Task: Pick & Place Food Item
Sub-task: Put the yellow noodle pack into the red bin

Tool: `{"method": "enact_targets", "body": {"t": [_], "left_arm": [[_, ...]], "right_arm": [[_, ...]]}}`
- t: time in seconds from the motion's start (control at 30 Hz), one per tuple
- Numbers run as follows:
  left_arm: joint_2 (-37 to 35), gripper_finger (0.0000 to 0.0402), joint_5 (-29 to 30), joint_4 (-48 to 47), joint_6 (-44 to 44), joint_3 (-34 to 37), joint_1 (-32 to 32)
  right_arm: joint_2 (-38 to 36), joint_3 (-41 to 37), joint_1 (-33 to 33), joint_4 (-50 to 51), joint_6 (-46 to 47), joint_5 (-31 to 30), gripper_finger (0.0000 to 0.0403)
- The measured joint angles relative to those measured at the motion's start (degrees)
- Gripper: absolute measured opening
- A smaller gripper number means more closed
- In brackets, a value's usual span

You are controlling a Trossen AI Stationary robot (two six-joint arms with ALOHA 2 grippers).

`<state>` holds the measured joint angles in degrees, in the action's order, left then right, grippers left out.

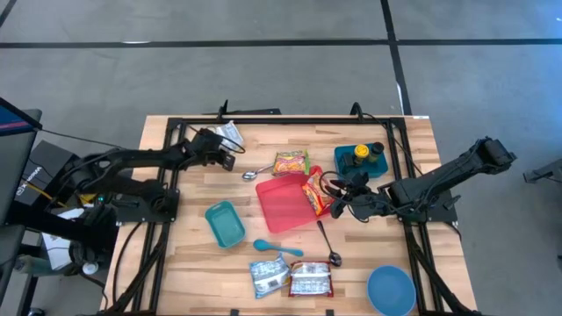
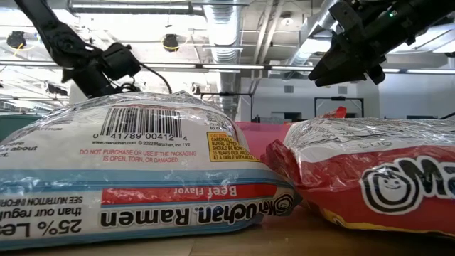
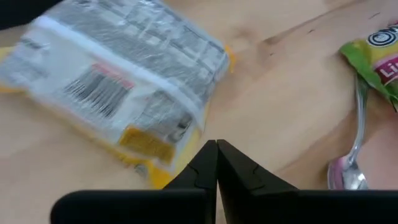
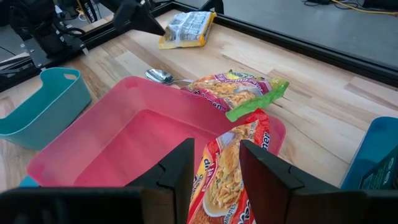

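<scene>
right gripper (image 4: 214,171) clamped on red noodle packet (image 4: 227,171), jaws part-way apart w/ the packet between them; the packet hangs over the near edge of the pink tray (image 4: 130,134), so judged mid-place, tray being the likely drop spot. high view agrees: packet sits at the tray's right edge, gripper just beside it. left gripper (image 3: 216,155) jaws together, holding nothing, hovering near the grey-and-yellow packet (image 3: 124,81) at the table's far left corner; prob. waiting or lining up for its own pick. green-edged packet (image 4: 239,90) lies beside tray, touching a spoon (image 4: 163,76). teal bin (image 4: 46,102) sits by the tray's other side. two ramen packs (image 1: 290,278) lie at the front edge.
</scene>
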<state>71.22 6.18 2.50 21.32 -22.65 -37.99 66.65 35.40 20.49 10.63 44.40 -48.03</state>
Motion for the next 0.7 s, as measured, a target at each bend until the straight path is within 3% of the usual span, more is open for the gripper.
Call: {"method": "enact_targets", "body": {"t": [0.13,0.27,0.5,0.7], "left_arm": [[-3.48,0.0015,2.52,-6.55,0.21,0.02,-0.01],[-4.09,0.0058,2.62,-10.08,0.54,0.02,-0.01],[-0.4,0.0152,6.49,-6.81,1.73,0.02,-0.01],[3.43,0.0188,7.01,-3.61,1.2,0.02,-0.29]], "right_arm": [[0.0,0.0,0.0,0.0,0.0,0.0,0.0122],[0.0,0.0,0.02,0.0,0.0,0.0,0.0122],[0.0,0.0,0.01,-0.04,0.18,0.0,0.0122],[0.0,0.0,0.02,-0.02,0.15,0.0,0.0122]]}}
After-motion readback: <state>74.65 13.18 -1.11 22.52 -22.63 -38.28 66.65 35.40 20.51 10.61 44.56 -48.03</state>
